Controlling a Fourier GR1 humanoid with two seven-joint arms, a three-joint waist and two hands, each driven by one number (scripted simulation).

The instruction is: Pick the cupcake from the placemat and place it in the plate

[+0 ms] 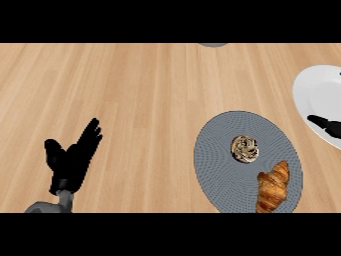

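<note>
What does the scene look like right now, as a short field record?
cupcake: on the placemat, not held
croissant: on the placemat, beside the cupcake
plate: white, at the right edge, nothing lying on it
right hand: over the plate, fingers open
left hand: open, resting at lower left
task: cupcake not yet picked

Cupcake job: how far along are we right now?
Nothing looks done yet: the small brown swirled cupcake sits on the round grey placemat, beside a golden croissant. The right hand is over the white round plate, open and holding nothing. The left hand rests open at lower left. Picking and placing remain.
</note>
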